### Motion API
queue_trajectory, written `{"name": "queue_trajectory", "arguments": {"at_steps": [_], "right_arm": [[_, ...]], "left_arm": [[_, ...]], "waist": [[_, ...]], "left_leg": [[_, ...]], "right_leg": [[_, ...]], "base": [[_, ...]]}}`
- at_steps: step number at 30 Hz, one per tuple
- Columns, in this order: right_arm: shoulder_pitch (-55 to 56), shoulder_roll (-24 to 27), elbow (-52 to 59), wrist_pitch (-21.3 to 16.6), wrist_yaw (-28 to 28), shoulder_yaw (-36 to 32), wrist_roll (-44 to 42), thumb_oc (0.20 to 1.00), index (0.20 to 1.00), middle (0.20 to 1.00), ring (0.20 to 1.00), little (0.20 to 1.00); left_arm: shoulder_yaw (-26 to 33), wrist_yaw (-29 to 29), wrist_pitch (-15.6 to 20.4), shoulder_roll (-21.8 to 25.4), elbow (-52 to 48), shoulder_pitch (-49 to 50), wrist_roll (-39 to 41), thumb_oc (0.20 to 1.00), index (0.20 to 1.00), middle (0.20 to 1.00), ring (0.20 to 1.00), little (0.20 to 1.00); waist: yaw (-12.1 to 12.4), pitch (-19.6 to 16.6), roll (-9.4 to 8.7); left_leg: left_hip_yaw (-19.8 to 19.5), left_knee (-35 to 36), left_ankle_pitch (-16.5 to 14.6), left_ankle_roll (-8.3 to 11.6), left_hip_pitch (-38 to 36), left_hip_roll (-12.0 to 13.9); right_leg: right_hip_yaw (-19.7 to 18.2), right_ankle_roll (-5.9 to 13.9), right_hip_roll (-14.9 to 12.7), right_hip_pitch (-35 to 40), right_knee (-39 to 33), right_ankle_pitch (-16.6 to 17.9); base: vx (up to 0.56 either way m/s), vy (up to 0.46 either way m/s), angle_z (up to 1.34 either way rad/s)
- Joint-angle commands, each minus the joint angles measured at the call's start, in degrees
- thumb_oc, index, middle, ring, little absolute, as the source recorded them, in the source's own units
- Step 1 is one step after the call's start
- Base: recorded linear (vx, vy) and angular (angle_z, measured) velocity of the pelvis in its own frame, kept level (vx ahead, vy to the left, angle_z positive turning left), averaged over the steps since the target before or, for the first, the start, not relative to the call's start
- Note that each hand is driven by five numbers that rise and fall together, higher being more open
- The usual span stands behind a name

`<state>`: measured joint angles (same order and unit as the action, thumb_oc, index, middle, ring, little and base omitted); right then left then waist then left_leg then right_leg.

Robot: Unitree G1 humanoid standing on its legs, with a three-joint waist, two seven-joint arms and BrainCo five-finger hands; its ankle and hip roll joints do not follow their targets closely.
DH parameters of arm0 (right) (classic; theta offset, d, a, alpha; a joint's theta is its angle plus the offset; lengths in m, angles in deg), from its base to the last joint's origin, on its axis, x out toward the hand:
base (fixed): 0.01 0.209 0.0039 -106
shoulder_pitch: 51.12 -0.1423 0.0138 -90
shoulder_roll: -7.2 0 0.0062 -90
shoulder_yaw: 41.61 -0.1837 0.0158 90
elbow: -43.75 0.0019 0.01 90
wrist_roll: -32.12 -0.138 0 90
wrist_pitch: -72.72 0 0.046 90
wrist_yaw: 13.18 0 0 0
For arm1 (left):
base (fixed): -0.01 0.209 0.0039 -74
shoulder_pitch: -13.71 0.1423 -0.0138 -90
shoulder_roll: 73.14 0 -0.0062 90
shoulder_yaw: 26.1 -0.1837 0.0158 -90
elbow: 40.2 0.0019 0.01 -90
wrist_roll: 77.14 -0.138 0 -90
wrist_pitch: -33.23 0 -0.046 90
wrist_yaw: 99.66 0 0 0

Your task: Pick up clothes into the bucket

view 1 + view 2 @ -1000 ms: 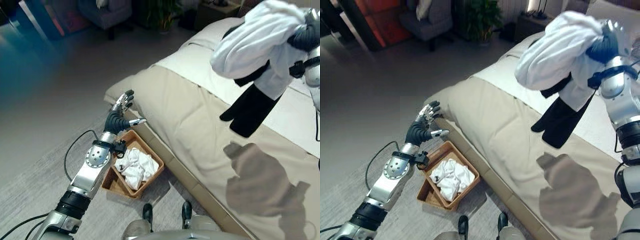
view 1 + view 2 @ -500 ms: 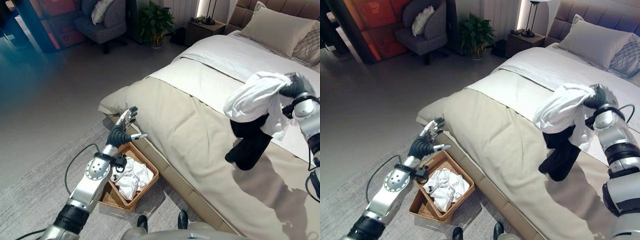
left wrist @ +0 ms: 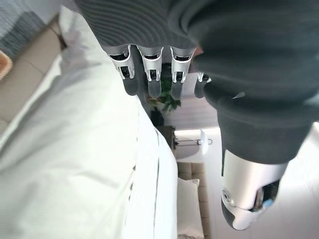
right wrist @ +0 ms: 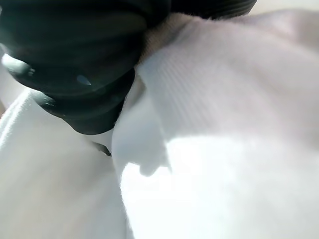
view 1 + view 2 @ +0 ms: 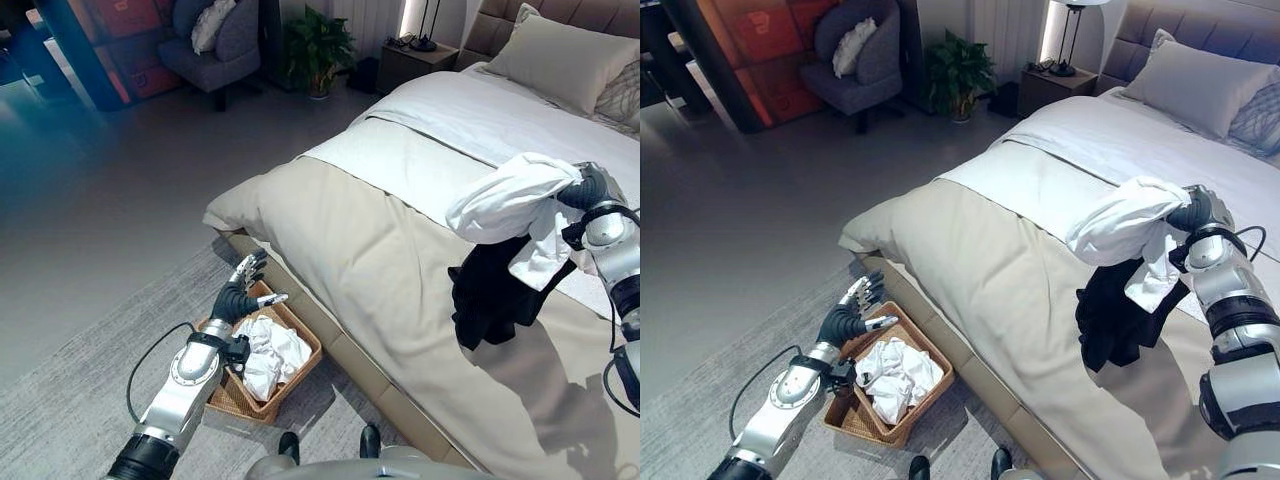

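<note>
My right hand is shut on a bundle of clothes held over the bed: a white garment bunched on top and a black one hanging down to the beige cover. In the right wrist view the white cloth lies right against the hand. A woven basket stands on the rug beside the bed, with crumpled white clothes inside. My left hand hovers open over the basket's far corner, fingers straight and holding nothing.
The bed has a beige cover, white sheets and a pillow. Its near edge runs close by the basket. A grey armchair, a potted plant and a nightstand stand at the back. A grey rug covers the floor under the basket.
The view has shifted. My right hand has come down with the clothes, and the black garment now hangs bunched close to the cover. My left hand has dropped nearer the basket.
</note>
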<state>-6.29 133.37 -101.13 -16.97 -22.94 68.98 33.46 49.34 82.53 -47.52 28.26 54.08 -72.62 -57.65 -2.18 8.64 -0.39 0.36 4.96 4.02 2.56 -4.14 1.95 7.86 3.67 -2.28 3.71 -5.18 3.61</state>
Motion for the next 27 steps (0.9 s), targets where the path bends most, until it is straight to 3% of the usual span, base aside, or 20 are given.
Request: {"name": "queue_trajectory", "arguments": {"at_steps": [1, 7, 10, 14, 15, 16, 17, 18, 20, 21, 27], "right_arm": [[-5.6, 2.4, 1.3, -3.2, -3.3, -1.6, -2.1, 0.200, 0.200, 0.200, 0.200, 0.200], [-3.5, 1.2, 10.1, -5.0, -8.0, -6.3, -3.7, 0.200, 0.200, 0.200, 0.200, 0.200], [1.4, -0.2, 21.9, -8.9, -16.7, -17.0, -4.3, 0.200, 0.200, 0.200, 0.200, 0.200], [2.9, 0.1, 24.9, -9.7, -17.1, -19.7, -5.7, 0.200, 0.200, 0.200, 0.200, 0.200], [2.7, 0.4, 25.3, -9.3, -17.0, -19.7, -5.6, 0.551, 0.551, 0.551, 0.551, 0.551], [2.6, 0.6, 25.5, -9.3, -16.8, -19.5, -5.5, 1.000, 1.000, 1.000, 1.000, 1.000], [2.6, 0.7, 25.5, -9.3, -16.3, -19.2, -5.7, 1.000, 1.000, 1.000, 1.000, 1.000], [2.5, 1.1, 25.3, -9.1, -16.0, -18.9, -5.7, 0.799, 0.799, 0.799, 0.799, 0.799], [2.3, 1.8, 24.6, -8.6, -15.2, -18.0, -5.5, 0.285, 0.285, 0.285, 0.285, 0.285], [2.2, 2.1, 24.5, -8.4, -15.0, -17.7, -5.3, 0.200, 0.200, 0.200, 0.200, 0.200], [3.5, 2.1, 24.4, -7.7, -14.6, -17.6, -3.9, 0.200, 0.200, 0.200, 0.200, 0.200]], "left_arm": [[0.8, -0.1, 2.2, 1.2, -0.7, 0.0, 0.1, 1.000, 1.000, 1.000, 1.000, 1.000], [0.6, 0.2, 2.4, 1.1, -1.0, -1.0, -0.4, 1.000, 1.000, 1.000, 1.000, 1.000], [1.1, 1.9, 3.7, 0.4, -1.4, -3.7, -1.3, 1.000, 1.000, 1.000, 1.000, 1.000], [0.8, 2.7, 4.1, -0.2, -0.7, -4.6, -1.4, 1.000, 1.000, 1.000, 1.000, 1.000], [0.6, 2.8, 4.0, -0.3, -0.5, -4.7, -1.5, 1.000, 1.000, 1.000, 1.000, 1.000], [0.4, 2.8, 4.0, -0.5, -0.4, -4.7, -1.6, 1.000, 1.000, 1.000, 1.000, 1.000], [0.3, 2.8, 3.9, -0.6, -0.2, -4.6, -1.7, 1.000, 1.000, 1.000, 1.000, 1.000], [0.2, 2.7, 3.9, -0.6, -0.1, -4.6, -1.7, 1.000, 1.000, 1.000, 1.000, 1.000], [-0.1, 2.5, 3.8, -0.7, 0.0, -4.2, -1.7, 1.000, 1.000, 1.000, 1.000, 1.000], [-0.1, 2.4, 3.7, -0.7, 0.0, -4.0, -1.8, 1.000, 1.000, 1.000, 1.000, 1.000], [0.1, 2.3, 3.5, -0.6, -0.2, -2.8, -2.0, 1.000, 1.000, 1.000, 1.000, 1.000]], "waist": [[1.4, -1.6, -4.02], [1.0, -1.8, -3.79], [0.6, -2.6, -3.40], [0.7, -3.0, -3.94], [0.7, -3.2, -4.11], [0.7, -3.2, -4.21], [0.7, -3.2, -4.28], [0.7, -3.2, -4.38], [0.8, -2.9, -4.51], [0.7, -2.9, -4.53], [0.7, -2.6, -4.51]], "left_leg": [[-2.4, -5.5, -6.1, 0.78, 1.8, -0.7], [-2.5, -5.2, -6.3, 0.70, 1.3, -0.6], [-2.7, -4.8, -6.7, 0.46, 0.6, -0.6], [-2.6, -4.4, -6.8, 0.51, 0.2, -0.6], [-2.6, -4.4, -6.8, 0.54, 0.1, -0.6], [-2.5, -4.3, -6.8, 0.54, 0.0, -0.6], [-2.5, -4.3, -6.8, 0.54, 0.0, -0.6], [-2.5, -4.3, -6.8, 0.56, 0.0, -0.6], [-2.4, -4.5, -6.8, 0.54, 0.0, -0.6], [-2.4, -4.6, -6.8, 0.52, 0.1, -0.6], [-2.4, -4.9, -6.9, 0.40, 0.3, -0.8]], "right_leg": [[1.2, 4.59, -5.0, -1.2, 5.8, -3.1], [1.2, 4.73, -5.0, -0.8, 5.7, -3.4], [1.3, 4.86, -5.0, -0.2, 5.5, -3.9], [1.6, 4.89, -5.1, 0.4, 5.2, -4.0], [1.5, 4.91, -5.1, 0.4, 5.2, -3.9], [1.4, 4.91, -5.1, 0.5, 5.1, -3.9], [1.4, 4.91, -5.2, 0.5, 5.1, -3.9], [1.4, 4.90, -5.2, 0.5, 5.1, -3.8], [1.4, 4.92, -5.2, 0.4, 5.2, -3.8], [1.3, 4.92, -5.2, 0.3, 5.3, -3.7], [1.2, 4.90, -5.2, 0.2, 5.4, -3.7]], "base": [[0.01, 0.006, 0.08], [0.00, 0.002, 0.02], [0.05, 0.010, 0.02], [0.01, 0.000, 0.01], [0.00, 0.000, 0.00], [0.00, 0.000, 0.00], [0.00, 0.000, 0.00], [0.00, 0.000, 0.00], [0.00, 0.000, 0.00], [0.00, 0.000, 0.00], [0.00, 0.000, 0.00]]}}
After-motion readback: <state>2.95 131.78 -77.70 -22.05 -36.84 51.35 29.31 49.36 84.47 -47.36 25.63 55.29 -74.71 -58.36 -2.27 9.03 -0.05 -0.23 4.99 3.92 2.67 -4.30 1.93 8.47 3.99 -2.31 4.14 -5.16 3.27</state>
